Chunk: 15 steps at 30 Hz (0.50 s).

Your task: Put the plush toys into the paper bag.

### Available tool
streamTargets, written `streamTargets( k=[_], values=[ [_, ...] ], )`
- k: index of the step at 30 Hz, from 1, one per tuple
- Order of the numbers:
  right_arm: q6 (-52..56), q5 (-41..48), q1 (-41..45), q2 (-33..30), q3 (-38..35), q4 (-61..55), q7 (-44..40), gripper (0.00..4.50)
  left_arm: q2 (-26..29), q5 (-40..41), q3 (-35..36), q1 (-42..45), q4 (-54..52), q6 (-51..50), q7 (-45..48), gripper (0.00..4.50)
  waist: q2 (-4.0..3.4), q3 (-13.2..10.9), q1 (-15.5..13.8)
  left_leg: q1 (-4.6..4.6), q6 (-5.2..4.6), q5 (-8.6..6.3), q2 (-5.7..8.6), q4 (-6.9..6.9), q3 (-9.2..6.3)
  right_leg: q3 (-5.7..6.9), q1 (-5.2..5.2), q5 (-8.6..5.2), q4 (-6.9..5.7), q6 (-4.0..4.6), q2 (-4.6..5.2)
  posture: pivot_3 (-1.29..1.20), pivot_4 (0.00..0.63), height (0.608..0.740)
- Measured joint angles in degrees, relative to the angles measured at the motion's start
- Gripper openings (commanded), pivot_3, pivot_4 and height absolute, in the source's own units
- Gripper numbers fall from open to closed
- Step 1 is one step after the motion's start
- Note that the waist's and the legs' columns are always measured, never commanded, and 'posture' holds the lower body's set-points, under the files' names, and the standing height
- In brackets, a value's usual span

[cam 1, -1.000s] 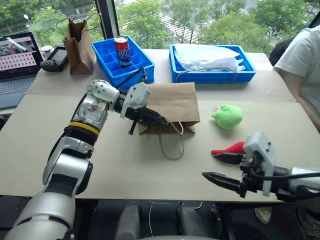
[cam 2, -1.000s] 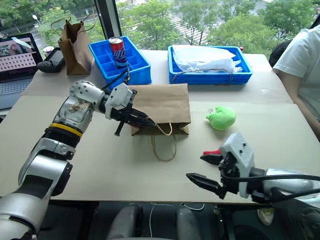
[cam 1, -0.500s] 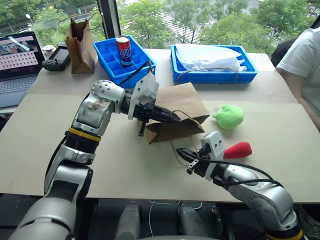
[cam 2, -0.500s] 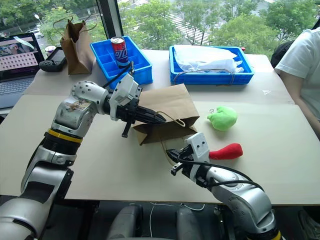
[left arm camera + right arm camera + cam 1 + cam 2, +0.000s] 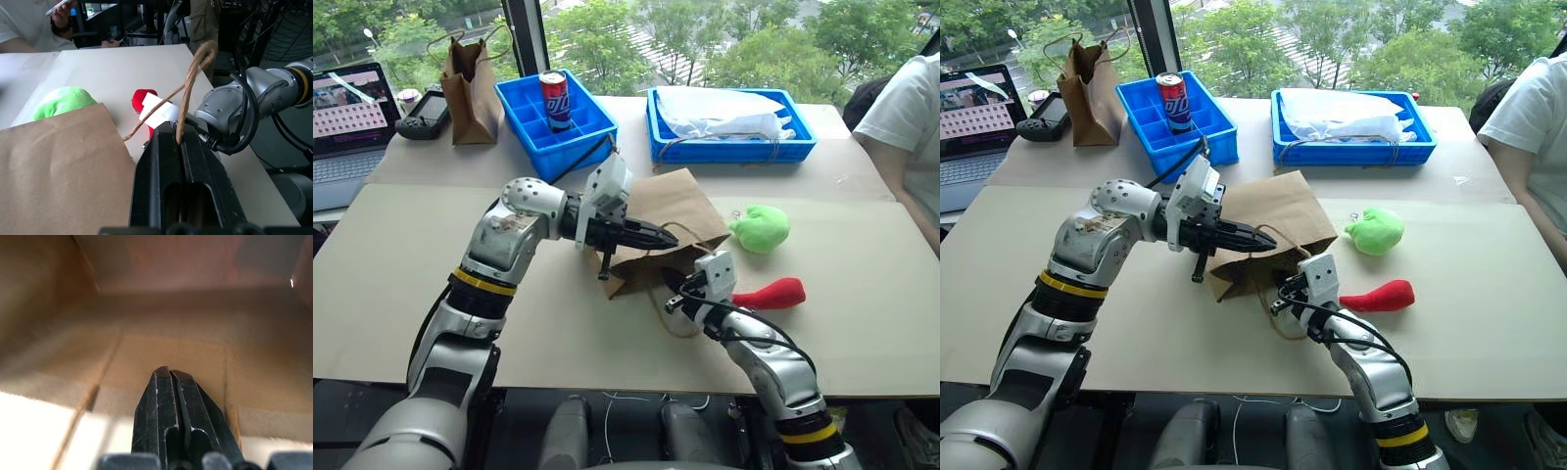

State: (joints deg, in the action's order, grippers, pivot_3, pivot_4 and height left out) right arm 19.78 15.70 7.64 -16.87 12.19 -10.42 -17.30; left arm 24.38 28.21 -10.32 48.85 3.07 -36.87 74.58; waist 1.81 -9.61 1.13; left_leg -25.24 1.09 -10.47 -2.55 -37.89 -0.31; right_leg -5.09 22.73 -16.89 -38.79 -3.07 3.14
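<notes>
Wide light-brown kraft paper bag (image 5: 661,220) tipped on the desk (image 5: 391,264), mouth lifted so something can go in. Left gripper (image 5: 180,139) clamped shut on the thin twine handle (image 5: 193,78), hoisting the upper lip. Right gripper (image 5: 168,374) closed, empty, poked into the opening, probably to spread it. 2 toys outside: lime-green rounded plush (image 5: 761,227) beside the bag, red chili-shaped plush (image 5: 773,292) nearer.

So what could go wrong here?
The left gripper holds the paper bag up only by its thin twine handle, which might slip and let the mouth fall shut. The shut right gripper, pushed inside the bag, could crease or tear it. The green toy and red toy are still outside.
</notes>
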Motion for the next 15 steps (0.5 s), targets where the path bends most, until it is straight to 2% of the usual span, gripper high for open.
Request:
streamTargets(
  k=[3, 6, 11, 15],
  values=[
    [-1.12, -2.61, 1.18, -0.43, 0.74, 1.53, -1.54, 0.02, -0.37, 4.47, 3.14, 1.83, 2.14, -11.21, -4.26, 0.00, 0.00, 0.00, 0.18, 0.08, 0.01, 0.01, 0.00, -0.02, -0.03, 0.01, 0.01, -0.01, -0.15, -0.02, -0.02, 0.00, 0.150, 0.698],
    [-1.25, -4.29, 1.43, -0.62, 0.99, 1.66, -2.78, 0.02, 0.62, 4.71, 5.35, 4.02, 6.97, -16.21, -8.44, 0.00, 0.00, 0.00, 0.28, 0.10, 0.02, 0.02, 0.00, -0.02, -0.04, 0.01, 0.00, -0.02, -0.15, -0.03, -0.03, 0.00, 0.150, 0.698],
    [-0.61, -5.69, 1.45, -0.95, 0.94, 1.39, -4.17, 0.02, 1.21, 4.50, 10.41, 9.81, 15.16, -18.25, -14.92, 0.00, 0.01, 0.00, 0.26, 0.10, 0.03, 0.02, 0.01, -0.02, -0.04, 0.02, -0.02, -0.02, -0.14, -0.02, -0.02, 0.00, 0.150, 0.698],
    [-0.29, -6.52, 1.18, -0.94, 0.74, 0.86, -4.89, 0.02, -1.27, 5.19, 14.80, 13.00, 20.14, -18.72, -19.95, 0.00, 0.01, 0.00, 0.08, 0.10, 0.03, 0.02, 0.02, -0.02, -0.04, 0.02, -0.03, -0.02, -0.13, -0.02, 0.00, 0.00, 0.150, 0.698]
  ],
)
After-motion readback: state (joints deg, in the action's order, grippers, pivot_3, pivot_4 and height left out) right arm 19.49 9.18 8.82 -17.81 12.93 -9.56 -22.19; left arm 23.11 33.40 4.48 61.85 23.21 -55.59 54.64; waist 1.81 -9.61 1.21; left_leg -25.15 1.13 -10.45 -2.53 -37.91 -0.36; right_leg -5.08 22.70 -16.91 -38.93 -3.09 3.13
